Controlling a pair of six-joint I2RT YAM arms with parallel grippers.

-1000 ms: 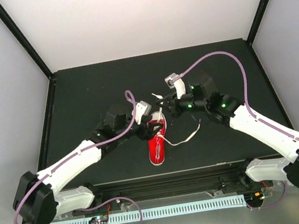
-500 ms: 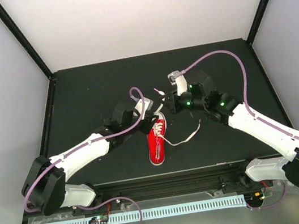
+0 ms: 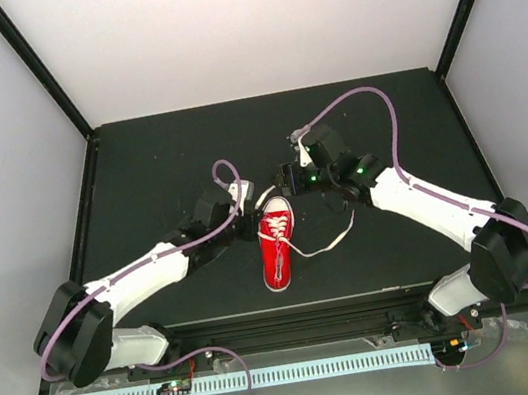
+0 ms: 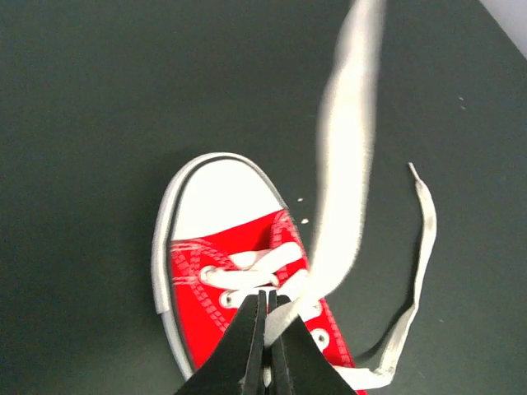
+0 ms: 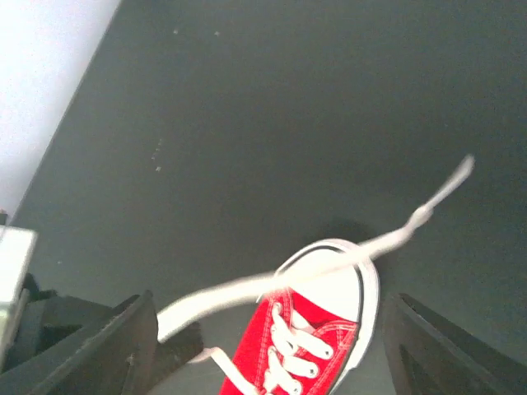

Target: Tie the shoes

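The light shoe lies toe-away by the middle of the near edge, its limp, slippery lace pinched low in the closed left gripper, probably the best hold, while the right gripper gapes wide.

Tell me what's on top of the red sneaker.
On the red sneaker, white laces criss-cross the upper. The left gripper sits shut on one lace end, which rises off the lacing. Its fingers hide whatever lies beneath them.
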